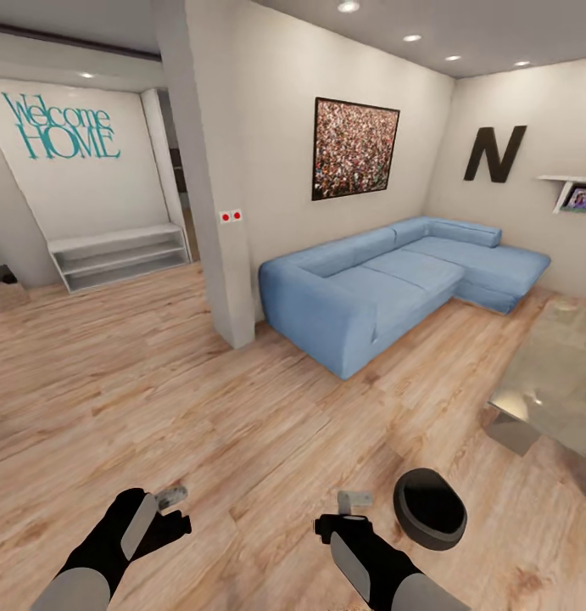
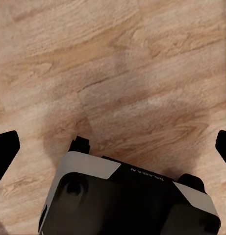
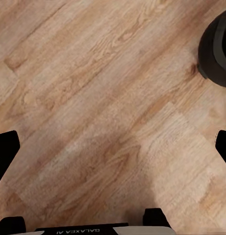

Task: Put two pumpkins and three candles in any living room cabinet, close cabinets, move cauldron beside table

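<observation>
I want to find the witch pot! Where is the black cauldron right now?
In the head view the cauldron sits on the wood floor at the lower right, just beside the right claw and a little short of the glass table.

Blue corner sofa (image 1: 394,284), framed pic (image 1: 354,148), white shelf unit (image 1: 119,255), "N" wall letter (image 1: 494,154)

We see a home living room: blue corner sofa (image 1: 394,280), wood plank floor (image 1: 199,407), framed picture (image 1: 354,148), "Welcome HOME" lettering (image 1: 62,127) on the wall, and glass-topped low table.
</observation>
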Controlling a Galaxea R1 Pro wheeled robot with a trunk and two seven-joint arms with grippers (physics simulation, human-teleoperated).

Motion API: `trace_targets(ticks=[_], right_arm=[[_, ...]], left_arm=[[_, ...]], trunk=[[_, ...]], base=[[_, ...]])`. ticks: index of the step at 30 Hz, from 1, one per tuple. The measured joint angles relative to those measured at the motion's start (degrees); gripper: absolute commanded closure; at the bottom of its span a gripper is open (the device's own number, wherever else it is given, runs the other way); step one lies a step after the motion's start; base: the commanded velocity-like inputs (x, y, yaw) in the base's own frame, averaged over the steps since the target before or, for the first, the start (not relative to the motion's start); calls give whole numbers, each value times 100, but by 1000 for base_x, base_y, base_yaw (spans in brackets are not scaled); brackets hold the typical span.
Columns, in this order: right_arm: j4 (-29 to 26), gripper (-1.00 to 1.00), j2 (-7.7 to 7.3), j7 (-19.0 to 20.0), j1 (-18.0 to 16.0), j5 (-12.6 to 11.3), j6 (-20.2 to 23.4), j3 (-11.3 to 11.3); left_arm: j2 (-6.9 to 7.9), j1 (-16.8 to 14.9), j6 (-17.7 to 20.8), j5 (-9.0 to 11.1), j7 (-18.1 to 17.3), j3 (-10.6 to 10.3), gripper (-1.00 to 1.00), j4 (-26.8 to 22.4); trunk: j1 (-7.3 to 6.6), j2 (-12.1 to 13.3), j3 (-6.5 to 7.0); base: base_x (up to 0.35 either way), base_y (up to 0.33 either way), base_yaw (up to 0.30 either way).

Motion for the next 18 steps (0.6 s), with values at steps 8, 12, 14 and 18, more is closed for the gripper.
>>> trace_targets(ticks=[8,12,14,18], right_arm=[[0,-100,0,1,0,0,-3,-20],[23,-100,0,2,0,0,-8,-59],[25,-100,0,2,0,0,-8,-66],[26,-100,0,2,0,0,-9,-70]], left_arm=[[2,0,0,0,0,0,-100,0],[7,0,0,1,-2,-3,-100,0],[8,0,0,1,-1,-4,-100,0],[9,0,0,1,0,-8,-100,0]], trunk=[[0,0,0],[0,0,0],[0,0,0],[0,0,0]], base=[[39,0,-292],[177,4,-292],[265,44,-292],[245,30,-292]])
